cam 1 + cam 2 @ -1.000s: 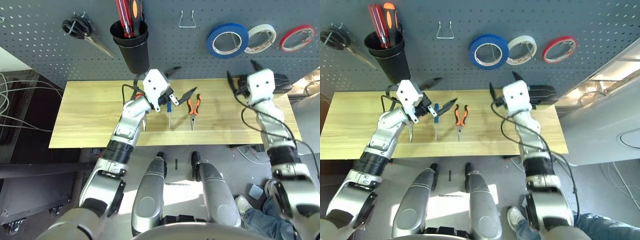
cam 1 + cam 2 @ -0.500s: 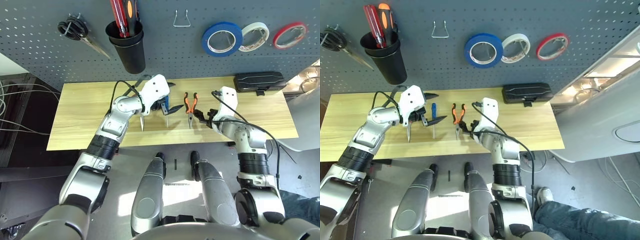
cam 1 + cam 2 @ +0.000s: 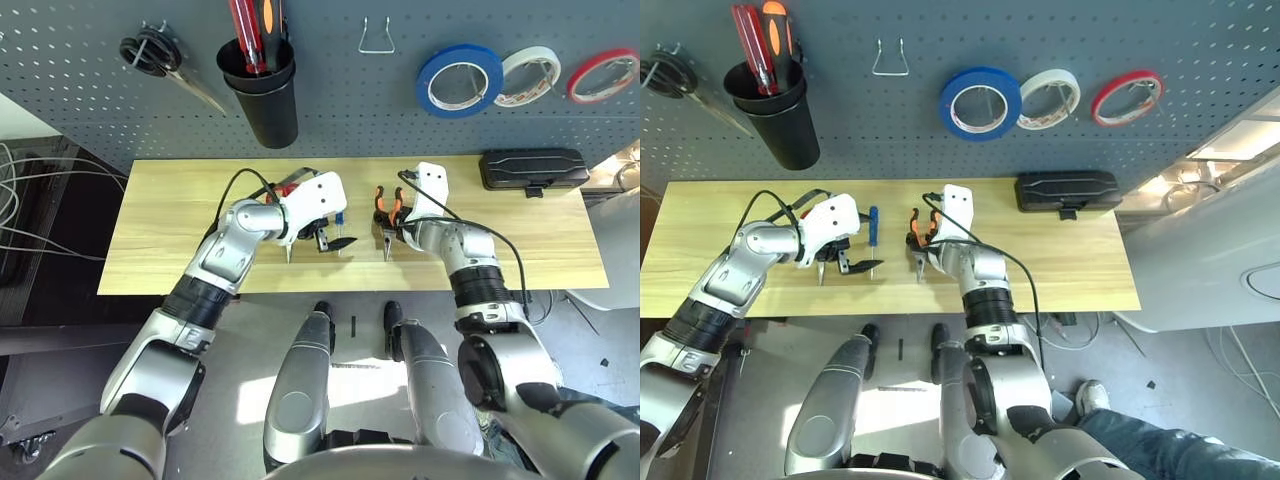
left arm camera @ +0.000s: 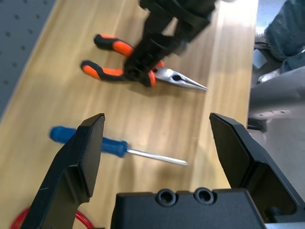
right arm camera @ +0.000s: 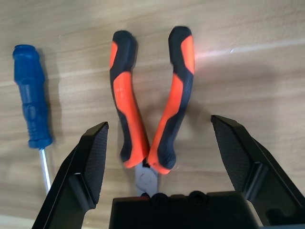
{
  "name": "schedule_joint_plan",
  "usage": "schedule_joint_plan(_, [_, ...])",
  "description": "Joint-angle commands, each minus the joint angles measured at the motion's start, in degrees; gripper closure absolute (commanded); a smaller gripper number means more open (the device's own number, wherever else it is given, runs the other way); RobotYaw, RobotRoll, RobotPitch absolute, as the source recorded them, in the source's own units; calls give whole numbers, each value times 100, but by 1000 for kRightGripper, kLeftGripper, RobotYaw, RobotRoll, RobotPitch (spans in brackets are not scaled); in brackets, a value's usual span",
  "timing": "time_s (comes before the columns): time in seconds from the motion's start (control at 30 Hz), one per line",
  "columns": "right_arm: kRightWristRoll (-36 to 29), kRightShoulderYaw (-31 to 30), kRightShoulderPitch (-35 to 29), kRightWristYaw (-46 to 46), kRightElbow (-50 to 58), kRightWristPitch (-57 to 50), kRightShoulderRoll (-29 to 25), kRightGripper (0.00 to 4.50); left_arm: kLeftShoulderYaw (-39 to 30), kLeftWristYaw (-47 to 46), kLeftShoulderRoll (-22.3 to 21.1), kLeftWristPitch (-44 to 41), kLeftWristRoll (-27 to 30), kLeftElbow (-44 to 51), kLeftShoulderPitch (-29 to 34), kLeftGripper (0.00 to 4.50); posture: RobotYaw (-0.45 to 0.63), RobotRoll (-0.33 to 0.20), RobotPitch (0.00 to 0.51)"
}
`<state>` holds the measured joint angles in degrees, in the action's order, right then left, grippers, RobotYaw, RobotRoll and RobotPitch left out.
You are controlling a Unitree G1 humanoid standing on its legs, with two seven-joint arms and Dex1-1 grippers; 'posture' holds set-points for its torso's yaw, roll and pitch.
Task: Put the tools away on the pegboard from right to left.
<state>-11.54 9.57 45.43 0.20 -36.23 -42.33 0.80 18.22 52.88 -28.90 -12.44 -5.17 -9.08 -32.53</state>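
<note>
The orange-and-black pliers [image 5: 147, 114] lie on the wooden table [image 3: 160, 220], with my right gripper [image 5: 159, 157] open just above them, one finger on each side of the handles. The small blue-handled screwdriver [image 4: 95, 142] lies just left of the pliers. My left gripper [image 3: 330, 236] hovers open over the screwdriver, nothing between its fingers. The red-handled scissors [image 3: 289, 187] lie partly hidden under my left wrist. The blue tape roll [image 3: 459, 80] hangs on the pegboard [image 3: 340, 110].
On the pegboard hang a white tape roll [image 3: 527, 76], a red tape roll [image 3: 604, 76], an empty metal hook [image 3: 375, 38], black-handled scissors [image 3: 160, 58] and a black cup [image 3: 262, 95] holding screwdrivers. A black case [image 3: 532, 168] lies at the table's back right.
My right arm has swung from the table's far right, near the tape rolls, down to the pliers. My left gripper has dropped lower over the screwdriver. Both stay open.
</note>
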Motion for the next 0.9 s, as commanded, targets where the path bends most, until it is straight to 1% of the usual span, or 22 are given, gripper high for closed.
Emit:
schedule_joint_plan(0.03, [63, -100, -74, 107, -434, 1, -2, 40, 119, 71, -44, -173, -70, 118, 130, 0, 203, 0, 399])
schedule_joint_plan(0.07, [83, -108, -35, 103, -539, 33, 15, 40, 123, 77, -46, -222, -71, 122, 129, 0, 204, 0, 398])
schedule_joint_plan(0.1, [94, -113, -4, 86, -620, 64, 37, 430, 123, 79, -45, -251, -71, 124, 128, 0, 204, 0, 398])
schedule_joint_plan(0.13, [91, -115, 28, 76, -689, 36, 67, 633, 122, 76, -38, -274, -70, 130, 129, 0, 205, 0, 398])
schedule_joint_plan(0.17, [84, -114, 49, 63, -729, 8, 93, 932, 122, 74, -30, -292, -69, 138, 129, 0, 205, 0, 397])
schedule_joint_plan(0.3, [120, -167, 64, 73, -766, -45, 123, 2377, 111, 76, -26, -330, -61, 166, 147, 0, 205, 0, 394])
schedule_joint_plan(0.33, [130, -179, 59, 77, -758, -54, 119, 2579, 103, 78, -31, -330, -55, 165, 152, 0, 205, 0, 394])
schedule_joint_plan(0.37, [135, -183, 56, 80, -752, -59, 114, 2651, 98, 78, -33, -330, -52, 165, 155, 0, 205, 0, 394])
schedule_joint_plan(0.5, [135, -196, 21, 126, -563, -171, 29, 2675, 26, 19, 30, -282, 13, 138, 142, 0, 196, 0, 390])
schedule_joint_plan(0.57, [219, -504, -52, 568, -291, -81, -116, 2678, -59, -42, 97, -330, 100, 155, 138, 0, 187, 0, 389])
schedule_joint_plan(0.6, [287, -756, -121, 904, -83, -9, -244, 2697, -143, -114, 149, -330, 166, 178, 146, 0, 184, 0, 389])
schedule_joint_plan(0.63, [341, -983, -228, 1205, 210, 48, -407, 2738, -265, -228, 215, -292, 253, 211, 165, 0, 179, 0, 388])
schedule_joint_plan(0.7, [344, -1223, -454, 1605, 812, 55, -710, 2819, -509, -454, 331, -143, 400, 284, 214, 0, 175, 0, 389])
schedule_joint_plan(0.73, [328, -1291, -559, 1770, 1102, 77, -851, 3043, -649, -575, 402, -56, 492, 324, 245, 0, 173, 0, 389])
schedule_joint_plan(0.77, [292, -1369, -673, 1999, 1433, 138, -1010, 3362, -821, -728, 492, 40, 603, 378, 281, 0, 169, 0, 388])
schedule_joint_plan(0.87, [205, -1596, -949, 2689, 2267, 413, -1447, 4483, -1214, -975, 708, 348, 937, 570, 406, 0, 158, 0, 387])
schedule_joint_plan(0.9, [199, -1650, -1008, 2846, 2452, 482, -1550, 4483, -1301, -1031, 754, 404, 1016, 625, 448, 0, 156, 0, 386])
